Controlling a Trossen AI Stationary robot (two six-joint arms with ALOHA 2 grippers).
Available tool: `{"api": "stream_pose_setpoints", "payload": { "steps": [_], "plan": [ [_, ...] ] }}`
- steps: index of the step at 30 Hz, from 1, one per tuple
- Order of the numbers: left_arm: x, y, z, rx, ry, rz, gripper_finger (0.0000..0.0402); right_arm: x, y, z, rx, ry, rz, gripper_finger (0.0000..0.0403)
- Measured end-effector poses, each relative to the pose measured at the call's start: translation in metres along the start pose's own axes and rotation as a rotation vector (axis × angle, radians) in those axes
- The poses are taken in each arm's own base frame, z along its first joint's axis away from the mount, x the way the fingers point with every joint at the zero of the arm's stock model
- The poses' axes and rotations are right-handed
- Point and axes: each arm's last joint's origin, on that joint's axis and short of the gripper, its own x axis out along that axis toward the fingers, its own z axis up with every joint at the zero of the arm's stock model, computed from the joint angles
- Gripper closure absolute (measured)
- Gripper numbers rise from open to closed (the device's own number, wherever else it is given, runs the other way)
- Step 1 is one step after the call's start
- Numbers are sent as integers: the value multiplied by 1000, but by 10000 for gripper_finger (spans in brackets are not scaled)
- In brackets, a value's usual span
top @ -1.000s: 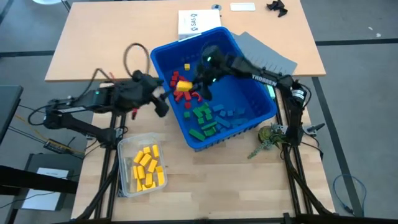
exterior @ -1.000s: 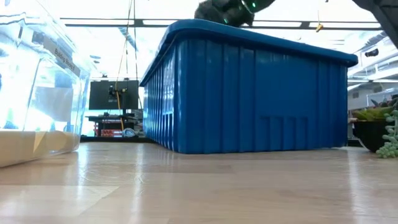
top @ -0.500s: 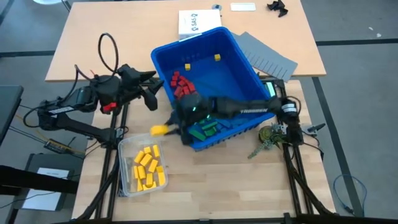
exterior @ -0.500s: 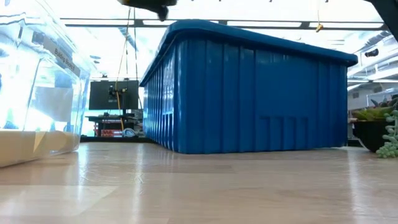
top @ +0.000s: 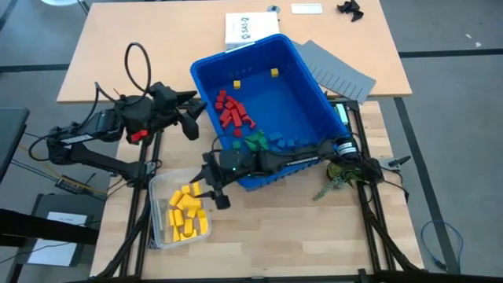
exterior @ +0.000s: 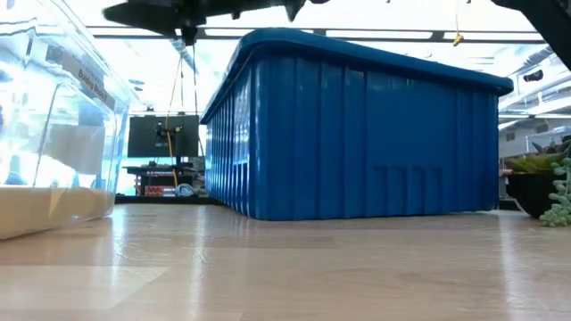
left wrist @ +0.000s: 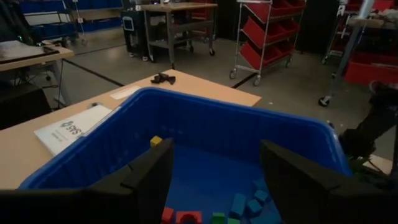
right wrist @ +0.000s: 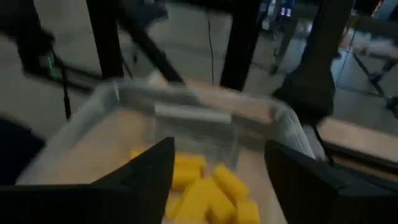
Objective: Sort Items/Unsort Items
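- Mostly midway through the sort, judging by how the blocks lie.
- Done so far: a heap of yellow blocks [top: 186,211] lying in the clear plastic tub [top: 156,208] on the worktop [top: 283,228], just beside the blue bin [top: 302,100].
- Left to do: two yellow blocks [top: 274,73] at the bin's far end, plus red blocks [top: 230,111], green blocks [top: 253,142] and blue blocks [top: 288,144] in separate clusters on the bin floor.
- Right gripper [top: 211,189]: reaching over the bin's near corner, hanging above the tub's edge, fingers [right wrist: 147,180] spread with nothing visible between them, yellow heap directly ahead; probably at a drop.
- Left gripper [top: 194,119]: waiting beside the bin's left wall, fingers [left wrist: 149,177] spread and empty, facing into the bin.
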Motion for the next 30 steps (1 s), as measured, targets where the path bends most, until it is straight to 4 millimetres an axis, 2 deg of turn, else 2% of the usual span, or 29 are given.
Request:
{"api": "stream_pose_setpoints", "payload": {
  "steps": [3, 8, 12, 15, 22, 27, 30],
  "plan": [
    [0, 0, -1, 5, 7, 1, 154, -24, -7, 18, -77, 67, -47, 126],
    [0, 0, -2, 14, 17, 2, 154, -91, -30, 56, -187, 198, -195, 120],
    [3, -2, -5, 35, 43, 7, 154, -136, -58, 64, -216, 325, -337, 127],
    [7, -4, -9, 73, 69, 24, 154, -169, -85, 70, -199, 354, -458, 132],
    [19, -11, -15, 145, 93, 92, 154, -208, -162, 44, 32, 363, -686, 141],
    [19, -10, -15, 138, 96, 109, 154, -210, -219, 0, 249, 321, -790, 142],
    [19, -10, -16, 126, 99, 110, 154, -205, -246, -26, 327, 277, -823, 142]
  ]
}}
